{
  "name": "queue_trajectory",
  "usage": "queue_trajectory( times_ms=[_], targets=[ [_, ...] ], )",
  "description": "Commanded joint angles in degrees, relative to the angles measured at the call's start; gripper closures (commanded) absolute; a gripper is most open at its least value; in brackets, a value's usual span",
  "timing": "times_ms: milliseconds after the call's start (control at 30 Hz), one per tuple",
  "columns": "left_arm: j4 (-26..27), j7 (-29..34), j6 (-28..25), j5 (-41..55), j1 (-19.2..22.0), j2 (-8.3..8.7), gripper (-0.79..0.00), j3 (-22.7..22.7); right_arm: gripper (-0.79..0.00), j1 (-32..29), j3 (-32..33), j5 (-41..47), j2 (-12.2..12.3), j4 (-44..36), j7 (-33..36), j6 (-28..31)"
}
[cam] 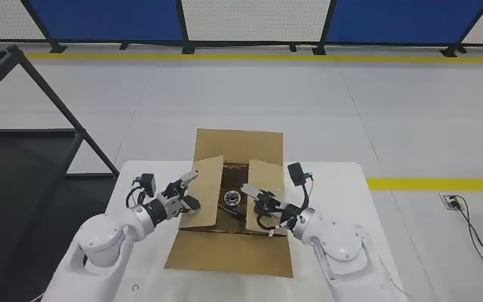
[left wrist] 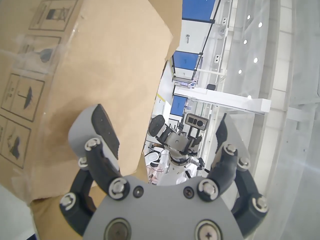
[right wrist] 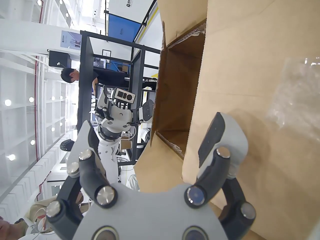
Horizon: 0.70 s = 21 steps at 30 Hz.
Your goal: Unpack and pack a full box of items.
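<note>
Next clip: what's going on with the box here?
A cardboard box sits on the white table with its top flaps open. The left pincer is open at the left side flap, and the right pincer is open at the right side flap. Each flap's edge appears to lie between the fingers, not clamped. A dark round item shows inside the box.

Surface: I see a white table (cam: 332, 177) | Load: one open cardboard box (cam: 226, 253) sits directly on it, mid-table | Flaps: near flap sticks out above the tabletop, far flap overhangs the back edge
</note>
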State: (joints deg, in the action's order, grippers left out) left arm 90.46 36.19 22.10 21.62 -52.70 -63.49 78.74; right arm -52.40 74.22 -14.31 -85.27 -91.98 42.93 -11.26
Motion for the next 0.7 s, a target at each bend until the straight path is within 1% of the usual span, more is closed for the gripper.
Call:
queue_trajectory(
  times_ms=[0, 200, 667],
  targets=[
    [-0.72, -0.44, 0.45, -0.16, 0.74, -0.16, -0.785, -1.21, -0.785, 0.30, -0.38, 0.15, 0.06, 0.64, -0.12, 0.00],
    [-1.74, -1.59, 1.30, -0.55, 1.95, -0.46, -0.785, -3.27, -0.785, 1.31, -1.67, -0.57, 0.27, 2.41, -0.37, -0.40],
    [-3.19, -2.07, 3.41, -1.64, 3.17, -0.66, -0.785, -5.50, -0.785, 3.42, -4.51, -3.72, 0.76, 4.88, -0.12, -3.71]
  ],
)
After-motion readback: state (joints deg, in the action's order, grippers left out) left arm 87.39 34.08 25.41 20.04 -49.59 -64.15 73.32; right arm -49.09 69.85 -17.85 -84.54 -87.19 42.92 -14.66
